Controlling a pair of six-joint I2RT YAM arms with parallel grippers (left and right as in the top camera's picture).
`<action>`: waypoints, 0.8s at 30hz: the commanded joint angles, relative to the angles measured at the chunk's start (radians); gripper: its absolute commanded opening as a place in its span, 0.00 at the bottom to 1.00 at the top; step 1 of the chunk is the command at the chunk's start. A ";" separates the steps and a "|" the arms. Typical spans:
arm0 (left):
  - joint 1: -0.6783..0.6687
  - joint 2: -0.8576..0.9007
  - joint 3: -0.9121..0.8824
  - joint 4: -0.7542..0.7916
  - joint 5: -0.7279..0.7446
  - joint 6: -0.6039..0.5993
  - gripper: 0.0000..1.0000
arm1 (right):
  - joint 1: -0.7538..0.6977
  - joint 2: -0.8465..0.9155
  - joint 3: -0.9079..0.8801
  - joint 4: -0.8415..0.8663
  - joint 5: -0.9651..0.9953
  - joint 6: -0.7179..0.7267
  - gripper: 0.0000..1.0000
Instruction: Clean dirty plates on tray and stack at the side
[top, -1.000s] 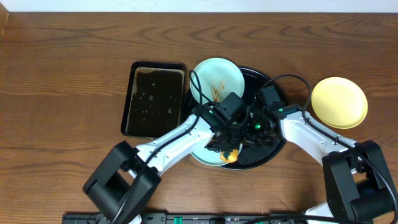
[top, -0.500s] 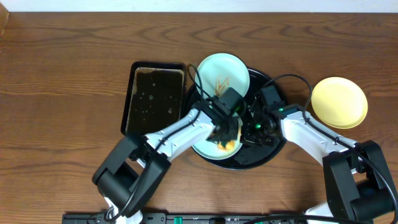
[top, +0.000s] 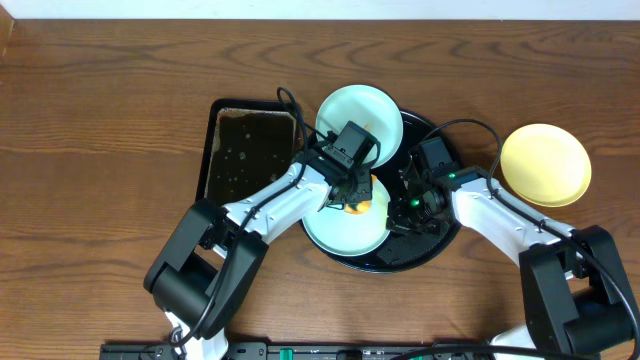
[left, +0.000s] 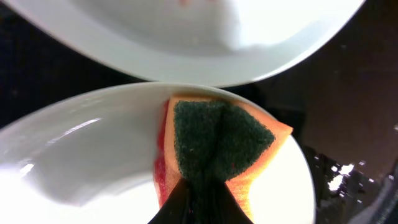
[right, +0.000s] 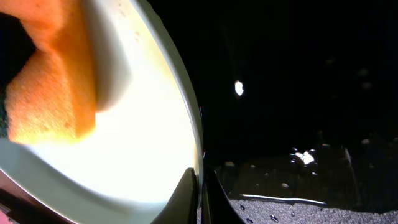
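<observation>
The round black tray (top: 432, 242) holds two light blue plates. The near plate (top: 340, 232) lies at the tray's left front. The far plate (top: 365, 108) leans at the tray's back left. My left gripper (top: 352, 198) is shut on an orange sponge with a green scrub face (left: 221, 146) and presses it on the near plate (left: 74, 162). My right gripper (top: 405, 212) is shut on the near plate's right rim (right: 193, 155). The pale yellow plate (top: 545, 165) lies on the wood at the right, off the tray.
A rectangular black tray (top: 245, 160) with wet residue sits left of the round tray. Brown wood tabletop (top: 100, 150) surrounds everything. Both arms cross over the round tray.
My left gripper has moved the sponge from the near plate's front edge up toward its far edge. The right gripper keeps its hold on the rim.
</observation>
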 joint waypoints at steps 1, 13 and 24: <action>0.023 0.021 0.002 -0.044 -0.096 0.002 0.08 | 0.012 0.006 -0.004 -0.027 0.019 -0.002 0.01; 0.060 -0.077 0.002 -0.127 -0.096 0.024 0.07 | 0.011 0.005 -0.004 -0.034 0.062 -0.005 0.01; 0.079 -0.275 0.002 -0.176 -0.130 0.067 0.07 | 0.011 0.005 0.002 -0.036 0.097 -0.030 0.01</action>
